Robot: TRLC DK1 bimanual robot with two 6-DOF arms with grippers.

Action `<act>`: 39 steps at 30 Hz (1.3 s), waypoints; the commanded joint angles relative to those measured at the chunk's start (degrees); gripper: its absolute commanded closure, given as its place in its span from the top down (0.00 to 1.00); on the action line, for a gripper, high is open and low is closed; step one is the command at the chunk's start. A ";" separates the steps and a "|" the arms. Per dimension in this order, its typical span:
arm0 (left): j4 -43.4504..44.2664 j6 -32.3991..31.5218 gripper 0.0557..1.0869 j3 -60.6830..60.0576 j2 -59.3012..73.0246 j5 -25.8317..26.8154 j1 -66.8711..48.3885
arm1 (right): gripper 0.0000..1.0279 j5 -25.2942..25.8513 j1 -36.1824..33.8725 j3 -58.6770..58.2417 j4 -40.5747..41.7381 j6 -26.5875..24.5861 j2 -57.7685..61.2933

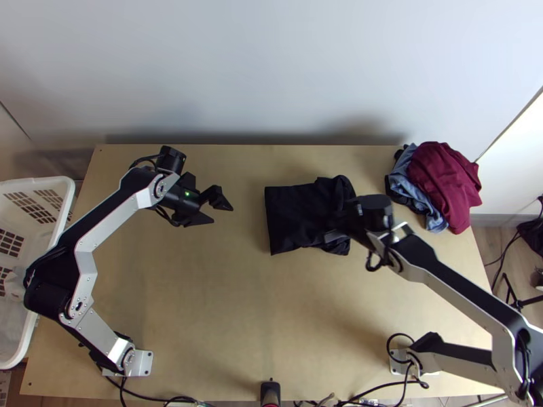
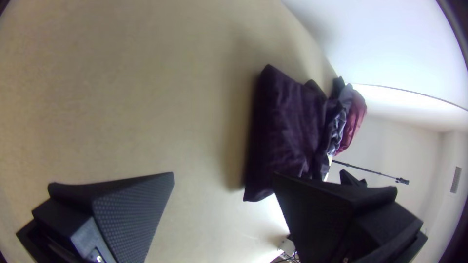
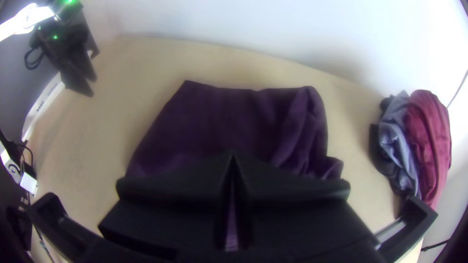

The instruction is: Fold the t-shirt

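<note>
The dark t-shirt (image 1: 298, 214) lies on the table as a folded, roughly rectangular bundle, with a straight left edge and a rumpled right end. My left gripper (image 1: 221, 212) is open, left of the shirt and apart from it; in the left wrist view, the space between the left gripper's fingertips (image 2: 224, 176) has bare table behind it, with the shirt (image 2: 287, 131) beyond. Over the shirt's right, near part is my right gripper (image 1: 332, 236). In the right wrist view the right gripper (image 3: 233, 157) is shut, its tips together in front of the shirt (image 3: 224, 117); the cloth beneath them is hidden.
Maroon cloth (image 1: 444, 180) and blue-grey cloth (image 1: 410, 186) are piled at the table's far right corner. A white basket (image 1: 64, 186) stands beyond the left edge. Bare table (image 1: 224, 292) lies between the arms, and a wall rises behind the far edge.
</note>
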 commanded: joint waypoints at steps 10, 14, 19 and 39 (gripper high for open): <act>0.04 2.56 0.95 -3.34 -3.12 0.03 3.43 | 0.03 2.03 4.09 6.64 -4.63 -0.99 14.69; 0.04 2.64 0.95 -3.61 -3.12 0.03 3.60 | 0.03 3.00 4.09 5.94 -6.74 -0.99 15.66; 0.04 2.38 0.95 -3.43 -3.39 0.03 3.25 | 0.03 3.96 3.12 5.24 -8.41 -1.95 16.01; 0.48 2.64 0.95 -3.61 -3.56 0.03 3.43 | 0.03 4.58 -2.85 -6.72 -11.23 -3.36 -4.38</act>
